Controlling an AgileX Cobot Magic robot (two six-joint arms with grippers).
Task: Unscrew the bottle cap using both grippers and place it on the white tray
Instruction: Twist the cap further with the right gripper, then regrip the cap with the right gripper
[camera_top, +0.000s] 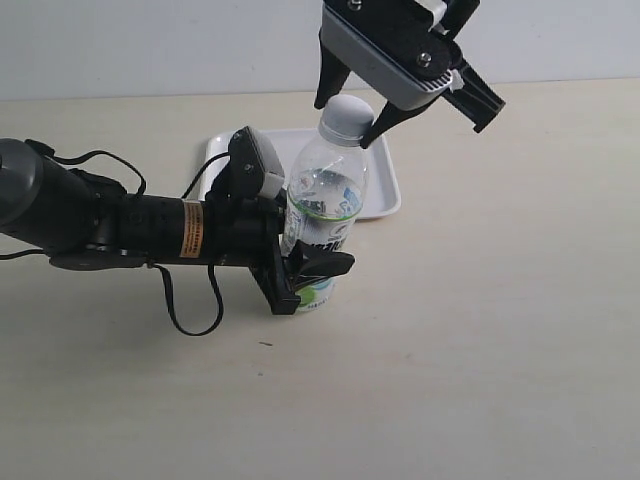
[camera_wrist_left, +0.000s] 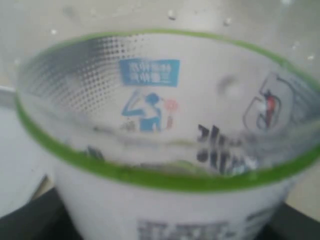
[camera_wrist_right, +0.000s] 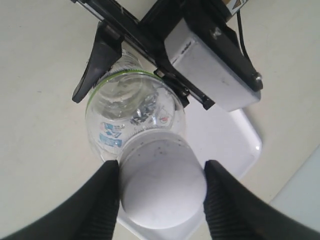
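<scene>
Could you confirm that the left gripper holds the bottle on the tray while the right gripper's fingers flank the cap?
The exterior view shows the bottle standing on the table beside the tray, not on it. The left gripper does hold it, and the right gripper's fingers flank the cap.

One clear bottle (camera_top: 325, 200) at centre frame, one bottle cap (camera_top: 345, 112) just above it, one white tray (camera_top: 385, 190) behind, two grippers, left gripper (camera_top: 310, 280) centre-left, right gripper (camera_top: 347, 120) upper centre, one pale table (camera_top: 480, 330).
</scene>
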